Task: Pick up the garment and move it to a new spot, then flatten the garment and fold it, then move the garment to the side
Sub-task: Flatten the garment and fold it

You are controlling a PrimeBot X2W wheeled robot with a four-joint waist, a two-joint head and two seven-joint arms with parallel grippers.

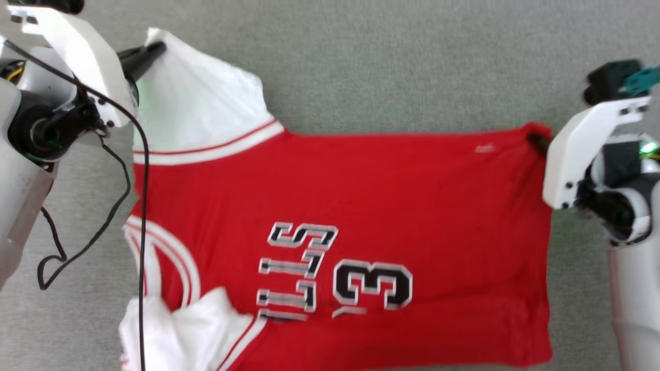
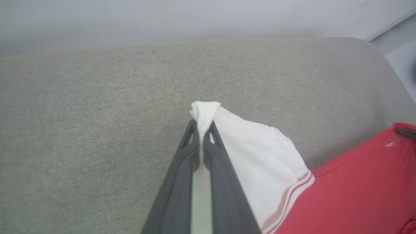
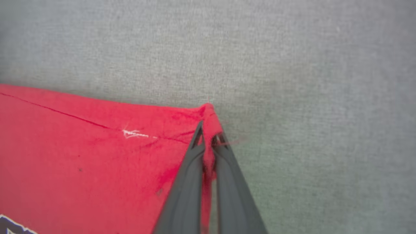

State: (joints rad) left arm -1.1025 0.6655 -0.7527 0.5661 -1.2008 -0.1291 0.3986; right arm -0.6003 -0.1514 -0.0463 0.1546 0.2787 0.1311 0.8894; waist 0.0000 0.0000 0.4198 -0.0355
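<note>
Garment (image 1: 386,196): red jersey tee, spread front-up on grey fabric surface (image 1: 392,62), lying sideways to the robot, collar end to its left and hem to its right; well short of the surface's far edge and rounded far corner, seen in the left wrist view
Far sleeve (image 1: 201,103): white with red-and-white trim, drawn out to a point toward the far edge
Near sleeve (image 1: 175,330): white, bunched just beside the striped collar (image 1: 165,257)
Print: black-and-white lettering (image 1: 299,273) and number 3 (image 1: 372,285), reading sideways
Left claw (image 1: 156,49): closed on the far sleeve's tip, white cloth pinched between its fingers (image 2: 182,182)
Right claw (image 1: 537,140): closed on the far hem corner, red cloth pinched between its tips
Cable (image 1: 143,206): black, hanging from the left arm across the collar end
</note>
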